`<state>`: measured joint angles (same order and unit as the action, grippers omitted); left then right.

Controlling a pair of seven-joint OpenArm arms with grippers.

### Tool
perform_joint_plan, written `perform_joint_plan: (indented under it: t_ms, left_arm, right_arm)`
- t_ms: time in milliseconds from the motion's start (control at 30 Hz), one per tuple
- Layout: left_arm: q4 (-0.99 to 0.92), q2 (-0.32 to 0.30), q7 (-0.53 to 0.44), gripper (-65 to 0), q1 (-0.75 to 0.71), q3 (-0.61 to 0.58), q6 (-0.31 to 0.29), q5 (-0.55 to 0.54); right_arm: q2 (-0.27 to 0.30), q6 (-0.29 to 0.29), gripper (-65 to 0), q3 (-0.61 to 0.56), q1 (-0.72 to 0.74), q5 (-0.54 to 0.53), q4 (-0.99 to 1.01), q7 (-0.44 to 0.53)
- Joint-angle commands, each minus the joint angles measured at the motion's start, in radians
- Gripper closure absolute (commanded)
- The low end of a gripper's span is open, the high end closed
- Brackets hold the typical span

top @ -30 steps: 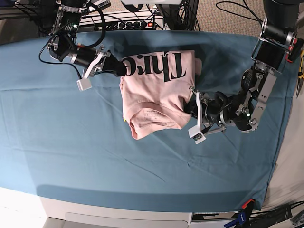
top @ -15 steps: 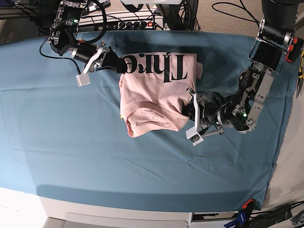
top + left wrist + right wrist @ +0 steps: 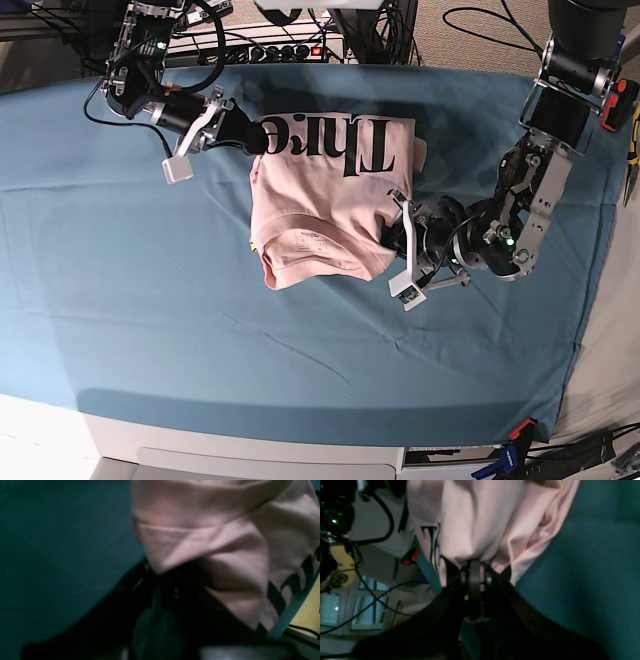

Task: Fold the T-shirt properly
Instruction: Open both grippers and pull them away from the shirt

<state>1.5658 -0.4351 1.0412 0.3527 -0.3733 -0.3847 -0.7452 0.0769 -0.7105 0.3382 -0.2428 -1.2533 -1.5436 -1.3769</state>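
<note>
The pale pink T-shirt [image 3: 325,200] is held up partly folded above the teal table cloth [image 3: 140,300], black "Three" lettering up along its far edge and the neck label showing near the front. My right gripper [image 3: 258,140] is shut on the shirt's far-left corner. In the right wrist view its jaws [image 3: 474,565] pinch bunched pink fabric [image 3: 475,517]. My left gripper [image 3: 393,232] holds the shirt's near-right edge. In the left wrist view, pink cloth [image 3: 200,530] drapes over the dark, blurred fingers [image 3: 170,592], hiding their tips.
A power strip with cables [image 3: 270,50] runs behind the table's far edge. The left arm's elbow and links [image 3: 520,230] hang above the cloth at right. A blue and red clamp [image 3: 512,445] sits at the front right corner.
The left gripper has carried the shirt slightly left. The right gripper barely moved, and the left gripper slid leftward, pushing the near-right edge inward.
</note>
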Motion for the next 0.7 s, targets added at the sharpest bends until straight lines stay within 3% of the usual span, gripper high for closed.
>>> perform_joint_plan:
  t_ms: [0,100,167,267,433,567,667]
  left_arm:
    - [0.013,-0.006,-0.035,0.0,0.031,0.008,0.006,0.020]
    - [0.013,-0.006,-0.056,0.0,0.039,0.008,-0.012,0.135]
    - [0.013,-0.008,-0.055,-10.0,0.053,0.008,-0.012,0.188]
    - [0.013,-0.019,-0.055,-18.7,0.087,0.008,-0.011,0.243]
    - [0.013,-0.046,-0.055,-18.7,0.156,0.008,0.011,0.281]
    - [0.013,-0.076,-0.054,-18.7,0.196,0.008,0.013,0.314]
    - [0.013,-0.109,-0.034,-18.7,0.211,0.008,0.061,0.320]
  right_arm:
    - [0.000,0.012,0.0,-0.003,0.008,0.014,-0.002,-0.019]
    - [0.001,0.012,-0.4,0.004,0.039,0.033,-0.002,-0.019]
    - [0.001,0.012,-6.6,0.024,0.060,0.056,-0.002,-0.019]
    - [0.001,0.012,-7.6,0.081,0.095,0.062,-0.002,-0.019]
    - [0.014,0.012,-7.6,0.213,0.142,0.060,-0.002,-0.019]
    - [0.082,0.012,-7.6,0.278,0.146,0.040,-0.002,-0.019]
    - [0.147,0.012,-7.6,0.327,0.145,0.038,-0.002,-0.019]
